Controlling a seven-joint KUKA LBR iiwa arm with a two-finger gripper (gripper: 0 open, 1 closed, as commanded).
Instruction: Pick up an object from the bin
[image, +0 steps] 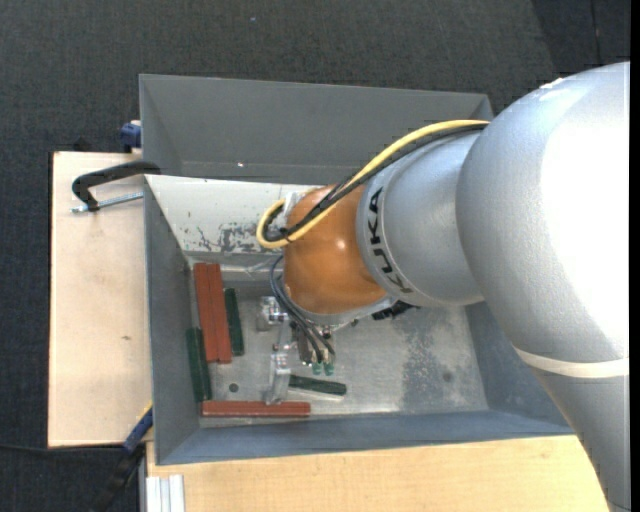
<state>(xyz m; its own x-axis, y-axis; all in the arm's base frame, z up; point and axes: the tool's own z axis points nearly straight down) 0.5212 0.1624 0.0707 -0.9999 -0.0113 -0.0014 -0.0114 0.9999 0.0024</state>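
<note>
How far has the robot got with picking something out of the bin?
Reaching looks done: the gripper sits low in the bin, just above a red-brown bar by the near wall, a short green stick beside it. Nothing is visibly held. Gripping a piece and lifting it out are left.

Black lettering (385, 240) is being read on the silver arm (440, 230), just right of its orange cover (325, 265): the brand name KUKA, running along the casing's edge. No other legible text is being picked out anywhere.
</note>
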